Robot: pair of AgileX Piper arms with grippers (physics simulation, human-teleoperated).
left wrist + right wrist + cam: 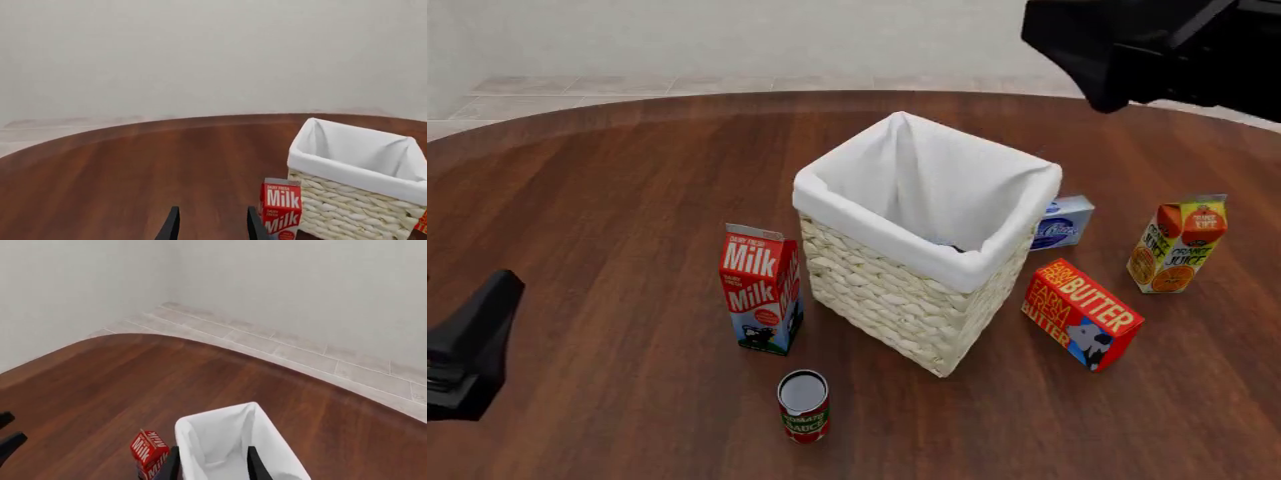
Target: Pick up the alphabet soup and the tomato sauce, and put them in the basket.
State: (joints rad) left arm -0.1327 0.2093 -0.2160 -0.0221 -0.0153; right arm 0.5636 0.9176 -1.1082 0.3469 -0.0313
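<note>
The tomato sauce [803, 405], a red-and-green can with a silver top, stands upright on the table in front of the basket [881, 290]. The alphabet soup is not clearly visible. A small dark shape shows low inside the basket's white lining, and I cannot tell what it is. My left gripper [212, 228] is open and empty, low over the table to the left of the milk carton [281, 207]. My right gripper [213, 466] is open and empty, high above the basket [200, 432]. The right arm's dark body [1154, 45] shows at the top right of the front view.
A milk carton [761, 290] stands just left of the basket. A butter box [1081, 313], a juice carton [1178, 245] and a small blue-white box [1062, 222] sit to its right. The left arm [470, 345] is at the table's near left.
</note>
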